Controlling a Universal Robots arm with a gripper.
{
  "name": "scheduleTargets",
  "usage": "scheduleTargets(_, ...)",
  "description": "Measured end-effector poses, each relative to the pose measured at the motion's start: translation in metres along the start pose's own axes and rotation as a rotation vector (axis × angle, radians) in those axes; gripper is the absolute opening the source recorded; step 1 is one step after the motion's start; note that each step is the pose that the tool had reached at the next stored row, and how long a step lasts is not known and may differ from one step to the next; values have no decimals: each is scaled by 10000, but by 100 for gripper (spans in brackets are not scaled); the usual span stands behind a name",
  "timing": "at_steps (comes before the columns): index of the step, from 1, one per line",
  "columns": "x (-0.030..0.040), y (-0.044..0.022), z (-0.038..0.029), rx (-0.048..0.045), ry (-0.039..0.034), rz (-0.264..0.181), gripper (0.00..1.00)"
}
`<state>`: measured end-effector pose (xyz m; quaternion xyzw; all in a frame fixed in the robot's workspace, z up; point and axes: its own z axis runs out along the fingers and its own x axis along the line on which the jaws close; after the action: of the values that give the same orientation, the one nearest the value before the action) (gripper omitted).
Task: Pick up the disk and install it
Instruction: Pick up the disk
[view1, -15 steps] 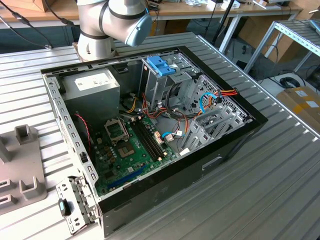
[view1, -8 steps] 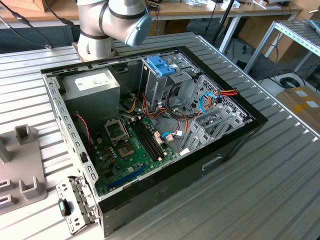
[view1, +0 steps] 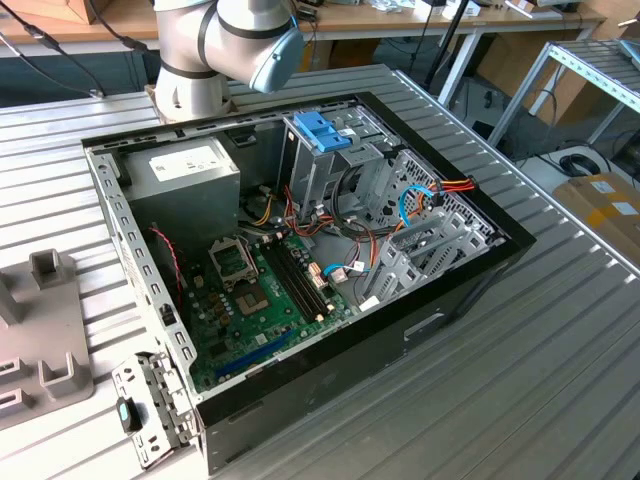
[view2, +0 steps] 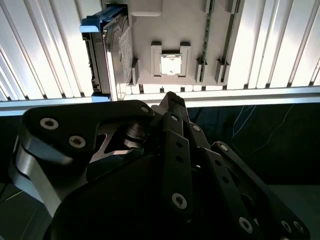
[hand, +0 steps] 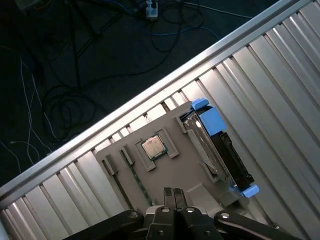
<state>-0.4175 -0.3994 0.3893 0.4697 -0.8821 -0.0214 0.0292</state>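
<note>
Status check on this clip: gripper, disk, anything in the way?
Gripper shut, empty. Disk on edge in grey holder, not gripped. Nothing between the two.

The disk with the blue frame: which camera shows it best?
The first wrist view: the disk stands on edge in a grey holder, blue frame and metal side clear. The second wrist view shows the disk narrower, edge-on. The exterior view catches part of the holder.

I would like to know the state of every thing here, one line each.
Dark silver hard disk with blue frame: standing on edge in grey holder, not held.
Black robot hand: shut, empty.
Black computer case: open, lying on its side.
</note>
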Motion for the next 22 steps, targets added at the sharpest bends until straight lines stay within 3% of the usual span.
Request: scheduleTargets(22,0,0,1,23,47,-726,11)
